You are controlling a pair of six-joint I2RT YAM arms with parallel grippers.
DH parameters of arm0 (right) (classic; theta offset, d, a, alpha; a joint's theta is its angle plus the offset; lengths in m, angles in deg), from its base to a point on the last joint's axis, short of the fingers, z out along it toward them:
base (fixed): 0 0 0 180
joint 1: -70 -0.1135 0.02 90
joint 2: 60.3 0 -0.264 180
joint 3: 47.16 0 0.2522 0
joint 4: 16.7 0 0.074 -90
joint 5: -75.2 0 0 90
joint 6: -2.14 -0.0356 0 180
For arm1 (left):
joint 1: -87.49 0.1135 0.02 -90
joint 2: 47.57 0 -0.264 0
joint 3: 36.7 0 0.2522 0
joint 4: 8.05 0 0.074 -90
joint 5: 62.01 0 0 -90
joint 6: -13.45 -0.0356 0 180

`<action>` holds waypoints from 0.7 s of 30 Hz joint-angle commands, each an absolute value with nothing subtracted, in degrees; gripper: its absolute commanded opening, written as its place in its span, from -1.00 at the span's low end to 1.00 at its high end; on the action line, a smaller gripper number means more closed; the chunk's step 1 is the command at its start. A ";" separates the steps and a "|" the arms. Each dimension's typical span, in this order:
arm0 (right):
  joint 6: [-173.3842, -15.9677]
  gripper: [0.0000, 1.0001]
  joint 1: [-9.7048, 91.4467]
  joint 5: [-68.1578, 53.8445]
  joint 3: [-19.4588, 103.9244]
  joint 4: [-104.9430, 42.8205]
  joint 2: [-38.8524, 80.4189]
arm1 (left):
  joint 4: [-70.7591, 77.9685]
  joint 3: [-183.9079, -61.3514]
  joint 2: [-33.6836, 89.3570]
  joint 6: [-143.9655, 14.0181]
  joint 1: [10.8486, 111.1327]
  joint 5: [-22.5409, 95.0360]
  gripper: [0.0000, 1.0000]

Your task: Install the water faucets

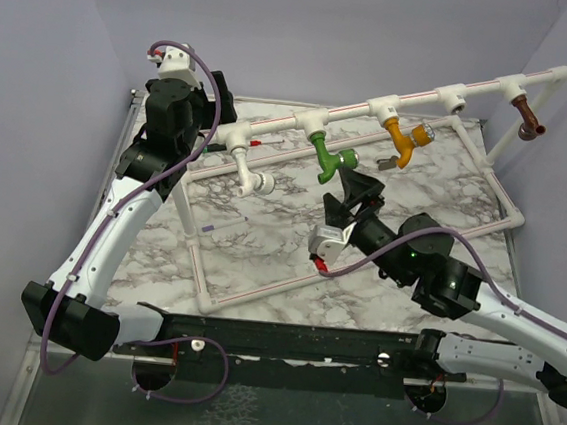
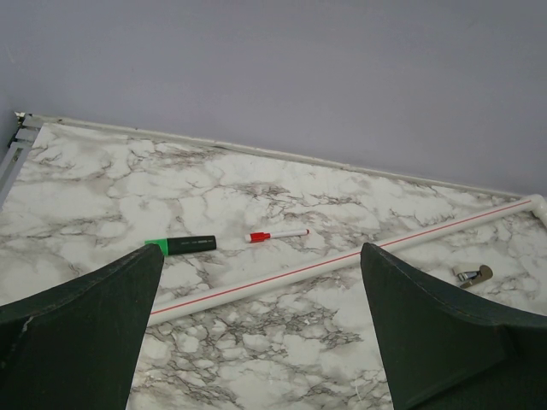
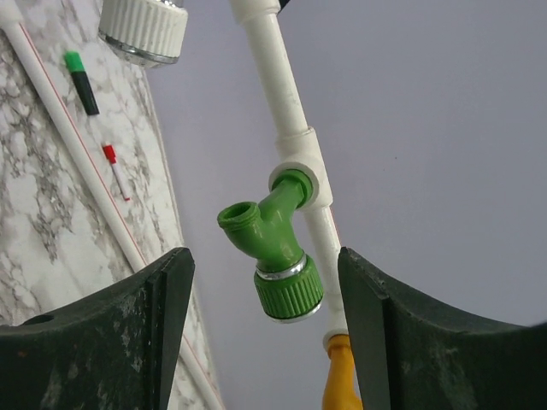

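Note:
Four faucets hang from the raised white pipe (image 1: pixel 405 99): white (image 1: pixel 250 172), green (image 1: pixel 331 158), orange-yellow (image 1: pixel 405 138) and brown (image 1: pixel 529 121). My right gripper (image 1: pixel 357 192) is open and empty just in front of the green faucet. In the right wrist view the green faucet (image 3: pixel 272 248) sits screwed into its white tee, between and beyond my open fingers (image 3: pixel 376 333), with the orange-yellow faucet (image 3: pixel 340 376) below it and the white faucet's cap (image 3: pixel 144 30) at top. My left gripper (image 2: pixel 261 342) is open and empty, raised at the table's back left.
A green-capped marker (image 2: pixel 181 246), a red-capped pen (image 2: pixel 278 234) and a small grey metal piece (image 2: pixel 473 275) lie on the marble tabletop (image 1: pixel 261 240). White red-striped pipes (image 2: pixel 342 260) form a frame on the table (image 1: pixel 348 269).

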State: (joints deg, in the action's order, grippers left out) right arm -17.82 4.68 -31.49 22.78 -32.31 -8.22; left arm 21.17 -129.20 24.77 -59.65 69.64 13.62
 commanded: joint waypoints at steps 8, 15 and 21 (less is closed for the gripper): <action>2.59 0.45 4.43 -48.93 21.77 -14.46 2.54 | 32.60 -125.52 28.29 -60.38 68.33 18.16 0.98; 4.61 0.42 4.43 -53.35 22.09 -9.61 6.78 | 32.60 -125.52 28.36 -60.29 68.33 18.38 0.98; 3.72 0.33 4.43 -53.78 21.49 -8.19 7.68 | 32.65 -125.52 28.45 -60.21 68.33 18.67 0.98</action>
State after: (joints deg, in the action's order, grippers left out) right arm 1.15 4.68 -51.20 21.91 -10.76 7.32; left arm 21.17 -129.20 24.77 -59.65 69.64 13.64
